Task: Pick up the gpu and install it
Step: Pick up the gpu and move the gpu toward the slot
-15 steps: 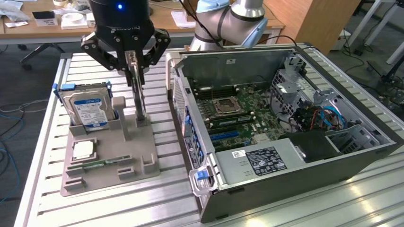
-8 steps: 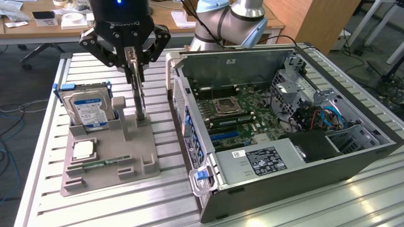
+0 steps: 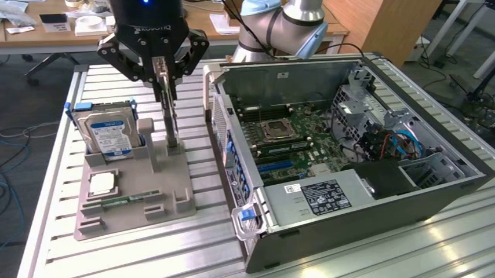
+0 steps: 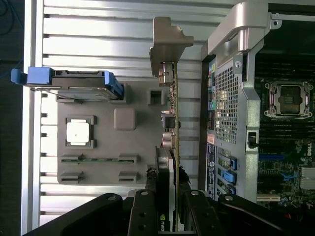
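Fingers (image 4: 143, 212) of gripper (image 3: 164, 76) are sitting partly closed, clamping the gpu (image 3: 168, 116) along its top edge; card is standing upright in the grey holder (image 3: 166, 174) near the bench (image 3: 55, 191) edge at the exterior view's left. Probably light, stiff, fragile: edge holding is suiting it. Wrist view is revealing its silver bracket (image 4: 167, 46).

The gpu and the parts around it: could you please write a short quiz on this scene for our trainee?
1. True or false: the gpu lies flat on the grey stand.
2. What stands on the stand at the exterior view's left of the gpu? A) hard drive B) fan C) keyboard
3. Fill in: the gripper is shut on the ____.
Key: 1 false, it stands upright on edge; 2 A, with a blue label; 3 gpu.
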Controlling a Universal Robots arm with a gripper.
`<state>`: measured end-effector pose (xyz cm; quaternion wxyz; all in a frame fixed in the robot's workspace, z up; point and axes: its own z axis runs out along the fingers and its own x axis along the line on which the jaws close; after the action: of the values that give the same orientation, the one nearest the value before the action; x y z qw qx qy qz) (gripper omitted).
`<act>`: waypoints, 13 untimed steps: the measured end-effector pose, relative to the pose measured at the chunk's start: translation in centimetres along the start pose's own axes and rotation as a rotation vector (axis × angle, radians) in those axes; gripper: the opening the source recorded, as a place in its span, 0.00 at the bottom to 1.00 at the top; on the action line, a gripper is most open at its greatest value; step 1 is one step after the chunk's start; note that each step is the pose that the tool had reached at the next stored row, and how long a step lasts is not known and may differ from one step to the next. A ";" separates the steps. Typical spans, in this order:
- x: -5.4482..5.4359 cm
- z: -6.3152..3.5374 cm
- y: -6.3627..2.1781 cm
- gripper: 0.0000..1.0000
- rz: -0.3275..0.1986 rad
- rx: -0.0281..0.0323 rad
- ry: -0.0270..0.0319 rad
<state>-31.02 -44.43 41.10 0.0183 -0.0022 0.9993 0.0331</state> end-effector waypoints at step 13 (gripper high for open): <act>-0.1 -0.14 0.01 0.27 0.000 0.0000 0.0002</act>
<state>-30.94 -44.43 41.25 0.0182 -0.0023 0.9993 0.0331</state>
